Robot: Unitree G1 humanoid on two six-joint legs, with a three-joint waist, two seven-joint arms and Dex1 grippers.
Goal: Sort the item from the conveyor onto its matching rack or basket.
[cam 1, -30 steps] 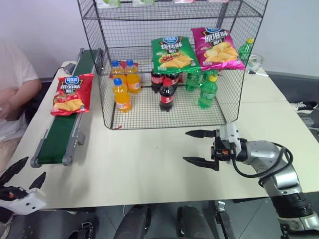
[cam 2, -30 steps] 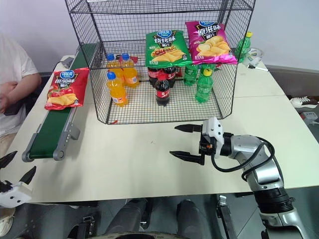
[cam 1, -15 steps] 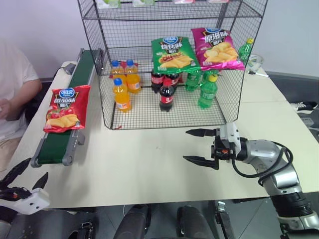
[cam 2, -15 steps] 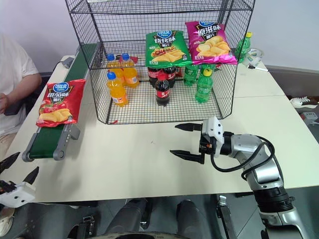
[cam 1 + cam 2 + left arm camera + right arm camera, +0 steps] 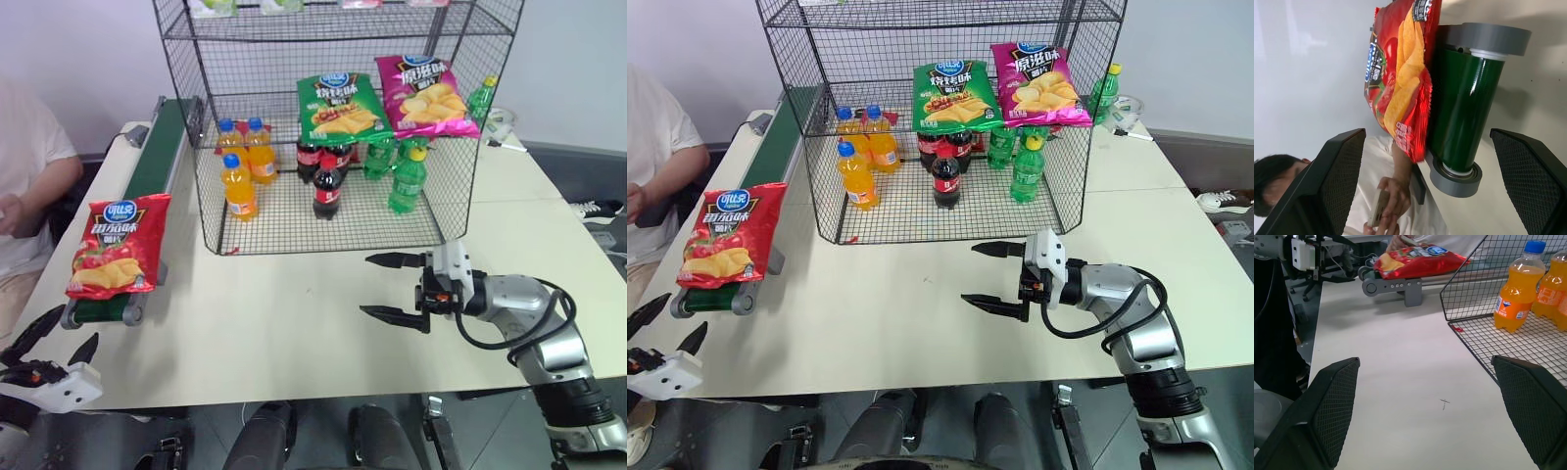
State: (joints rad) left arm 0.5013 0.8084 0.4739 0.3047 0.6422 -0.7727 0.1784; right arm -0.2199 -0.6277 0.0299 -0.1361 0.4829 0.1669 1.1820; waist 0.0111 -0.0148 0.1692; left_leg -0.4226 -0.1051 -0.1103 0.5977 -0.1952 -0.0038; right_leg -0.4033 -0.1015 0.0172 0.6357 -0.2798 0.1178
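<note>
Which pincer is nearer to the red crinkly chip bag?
The left. The left pincer waits open just off the conveyor's near end, below the red crinkly chip bag. The right pincer, also open, hovers over the table far across from it.

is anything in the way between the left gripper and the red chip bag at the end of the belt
Nothing visible stands between them. The open left gripper sits off the table's near-left corner, and the red chip bag lies on the near end of the conveyor, just beyond it. Through the left wrist view, the space between its fingers leads straight to the bag.
</note>
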